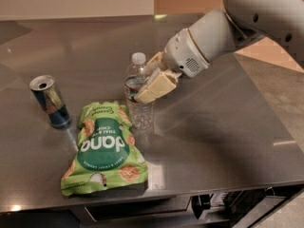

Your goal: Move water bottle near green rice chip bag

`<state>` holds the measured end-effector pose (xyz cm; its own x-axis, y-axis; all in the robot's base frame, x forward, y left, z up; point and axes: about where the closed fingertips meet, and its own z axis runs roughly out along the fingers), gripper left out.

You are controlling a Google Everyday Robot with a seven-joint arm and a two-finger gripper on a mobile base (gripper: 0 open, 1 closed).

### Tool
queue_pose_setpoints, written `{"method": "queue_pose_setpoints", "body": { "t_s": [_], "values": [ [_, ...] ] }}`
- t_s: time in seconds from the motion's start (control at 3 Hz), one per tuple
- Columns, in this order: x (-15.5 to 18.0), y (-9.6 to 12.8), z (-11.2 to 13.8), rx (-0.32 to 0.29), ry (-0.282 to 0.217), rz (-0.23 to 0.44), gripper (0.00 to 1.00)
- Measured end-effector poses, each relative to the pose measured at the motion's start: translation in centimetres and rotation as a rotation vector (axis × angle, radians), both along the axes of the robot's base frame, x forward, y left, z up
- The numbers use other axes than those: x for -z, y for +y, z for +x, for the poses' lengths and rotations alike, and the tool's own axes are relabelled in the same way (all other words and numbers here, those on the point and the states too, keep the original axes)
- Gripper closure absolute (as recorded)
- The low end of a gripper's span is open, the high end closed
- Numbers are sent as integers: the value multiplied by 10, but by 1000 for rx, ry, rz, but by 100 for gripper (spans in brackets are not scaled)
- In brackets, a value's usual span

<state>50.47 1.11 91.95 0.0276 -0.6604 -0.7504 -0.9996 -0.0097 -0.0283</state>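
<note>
The water bottle [140, 109] is clear and ribbed with a white cap. It stands upright on the steel table [223, 127], just off the top right corner of the green rice chip bag [105, 150], which lies flat near the front edge. My gripper [143, 83] reaches in from the right and is opening around the bottle's upper part. One cream finger [157, 86] crosses in front of the label band and the other sits behind the bottle.
A blue and silver drink can [49, 101] stands open-topped to the left of the bag. The table's front edge [190, 194] runs just below the bag. The white arm [247, 18] comes in from the upper right.
</note>
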Motion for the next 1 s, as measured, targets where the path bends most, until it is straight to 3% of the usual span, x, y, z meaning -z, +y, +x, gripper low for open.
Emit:
{"method": "queue_pose_setpoints", "body": {
  "t_s": [0.67, 1.0],
  "values": [
    [0, 0, 0, -1, 0, 0, 13],
    [0, 2, -1, -4, 0, -1, 0]
  ]
}}
